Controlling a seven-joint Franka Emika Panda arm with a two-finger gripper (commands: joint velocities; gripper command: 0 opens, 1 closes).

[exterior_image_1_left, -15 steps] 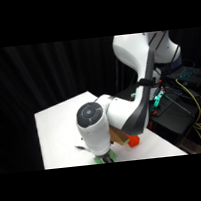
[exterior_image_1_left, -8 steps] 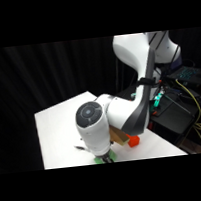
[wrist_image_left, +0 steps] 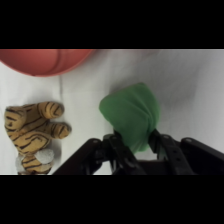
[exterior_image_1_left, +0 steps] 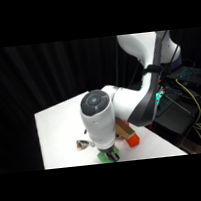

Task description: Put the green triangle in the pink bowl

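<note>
In the wrist view the green triangle (wrist_image_left: 132, 117) is held just above the white table with its lower part pinched between my gripper's (wrist_image_left: 135, 139) two black fingers, and the soft block looks squeezed narrow there. The pink bowl (wrist_image_left: 42, 61) shows only as a curved rim at the top left of that view, apart from the block. In the side view my gripper (exterior_image_1_left: 110, 155) is down at the table's near edge, with a bit of the green triangle (exterior_image_1_left: 101, 157) showing beside it. The arm hides the bowl in that view.
A striped tiger toy (wrist_image_left: 35, 131) lies left of the gripper, below the bowl; the side view shows the tiger toy (exterior_image_1_left: 83, 144) as a small shape. An orange-red block (exterior_image_1_left: 133, 141) and a brown wooden piece (exterior_image_1_left: 123, 129) sit right of the gripper. Cabled equipment (exterior_image_1_left: 187, 87) stands beyond the table.
</note>
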